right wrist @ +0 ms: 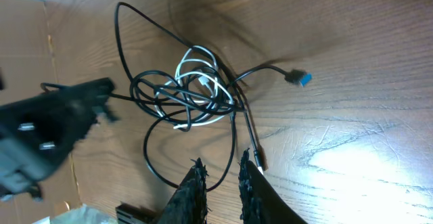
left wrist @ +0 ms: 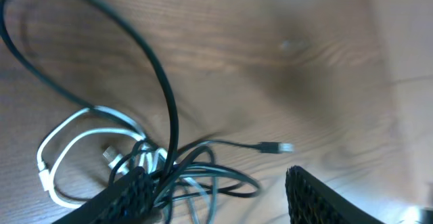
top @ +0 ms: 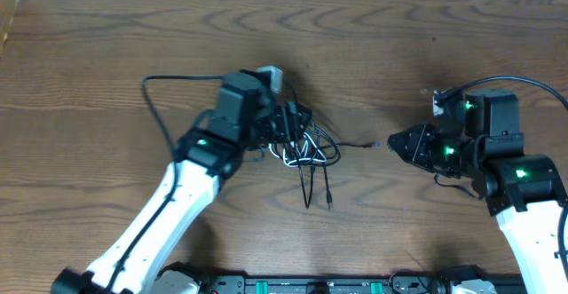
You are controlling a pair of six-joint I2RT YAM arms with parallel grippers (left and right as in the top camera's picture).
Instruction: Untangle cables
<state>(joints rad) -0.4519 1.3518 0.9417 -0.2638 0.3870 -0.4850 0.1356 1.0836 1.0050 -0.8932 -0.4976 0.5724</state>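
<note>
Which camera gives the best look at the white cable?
Right wrist: the white cable shows sharp, its loops threaded through the black cables. Overhead, it is small and faint inside the tangle. Left wrist shows fairly clear loops of it, close up.

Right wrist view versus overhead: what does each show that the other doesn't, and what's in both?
Only the right wrist view shows the blue tip on the black plug clearly and the right gripper close up. Only the overhead shows much of the left arm and right arm. Both show the cables, black and white knotted together, with the left gripper at them.
</note>
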